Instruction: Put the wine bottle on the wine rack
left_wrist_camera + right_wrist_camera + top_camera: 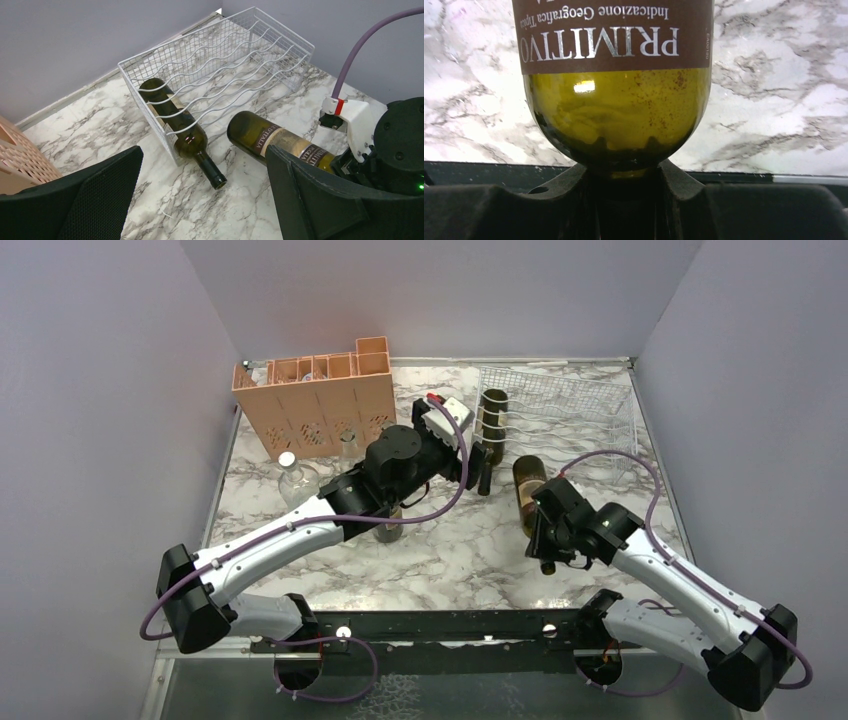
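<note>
Dark green glass wine bottle with brown label [529, 490], lying near-horizontal just in front of white wire-grid wine rack [240, 55], base toward the wavy cradles, presumably for sliding in beside second dark bottle [175, 120] at the rack's left end. Clamped at the neck by right gripper [624, 175], closed tight. Left gripper [197, 200] spread wide, holding nothing.

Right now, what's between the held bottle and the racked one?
Nothing but bare marble table, seen in the left wrist view, separates the held bottle from the racked bottle.
</note>
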`<state>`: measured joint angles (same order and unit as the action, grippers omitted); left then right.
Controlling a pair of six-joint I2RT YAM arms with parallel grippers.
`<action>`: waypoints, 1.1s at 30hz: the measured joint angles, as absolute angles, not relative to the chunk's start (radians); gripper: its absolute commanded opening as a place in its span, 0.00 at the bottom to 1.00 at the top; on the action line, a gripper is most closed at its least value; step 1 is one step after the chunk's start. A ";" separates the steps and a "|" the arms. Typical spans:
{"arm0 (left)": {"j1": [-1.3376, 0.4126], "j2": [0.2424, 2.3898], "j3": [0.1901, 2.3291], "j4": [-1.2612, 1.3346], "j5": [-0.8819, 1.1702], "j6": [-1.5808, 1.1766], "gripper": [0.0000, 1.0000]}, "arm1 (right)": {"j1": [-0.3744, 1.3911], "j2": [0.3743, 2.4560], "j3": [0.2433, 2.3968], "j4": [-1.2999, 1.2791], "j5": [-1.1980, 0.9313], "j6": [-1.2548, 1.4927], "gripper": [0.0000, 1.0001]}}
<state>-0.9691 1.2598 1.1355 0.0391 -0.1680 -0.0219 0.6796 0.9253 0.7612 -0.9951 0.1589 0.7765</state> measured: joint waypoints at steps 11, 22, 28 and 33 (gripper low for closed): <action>-0.969 1.216 1.118 0.035 -0.165 -0.022 0.99 | 0.680 1.051 0.740 -0.832 0.182 0.801 0.01; -0.969 1.213 1.116 0.023 -0.164 -0.023 0.99 | 0.666 1.145 0.729 -0.716 0.270 0.789 0.01; -0.969 1.210 1.116 0.018 -0.132 -0.046 0.99 | 0.589 1.233 0.729 -0.595 0.270 0.717 0.01; -0.969 1.208 1.112 0.017 -0.110 -0.064 0.99 | 0.467 1.309 0.729 -0.453 0.205 0.606 0.01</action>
